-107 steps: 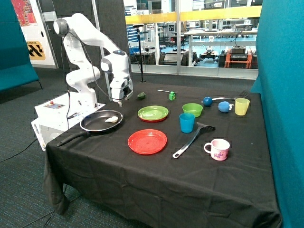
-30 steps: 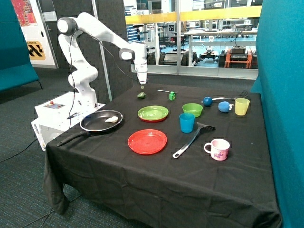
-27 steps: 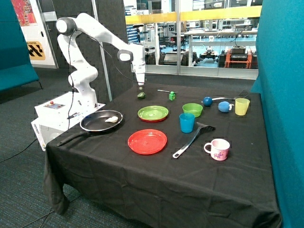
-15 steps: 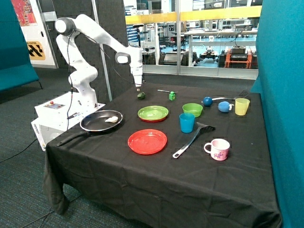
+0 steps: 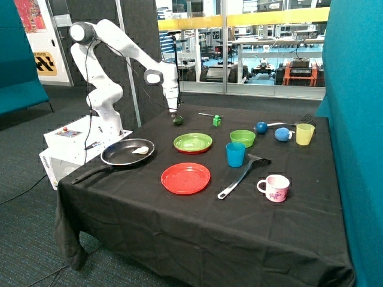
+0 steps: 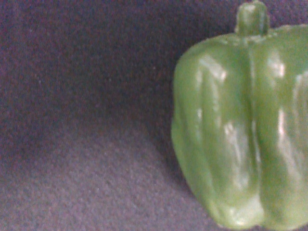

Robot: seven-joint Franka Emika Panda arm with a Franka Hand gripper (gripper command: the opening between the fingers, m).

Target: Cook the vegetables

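Toy pepper [image 6: 240, 130], glossy, ribbed and short-stemmed, lies on the black cloth [image 6: 86, 115] near the table's far edge, just beside the gripper [image 5: 173, 112], whose finger state cannot be told from either view; the cream piece [image 5: 140, 150] already sits in the pan [image 5: 114, 156]. The pepper is judged light, rigid and slippery, so the safest hold seems to be across its widest body with the pads seated in opposite grooves, not on the thin stem or the rounded end, where it could squirt out
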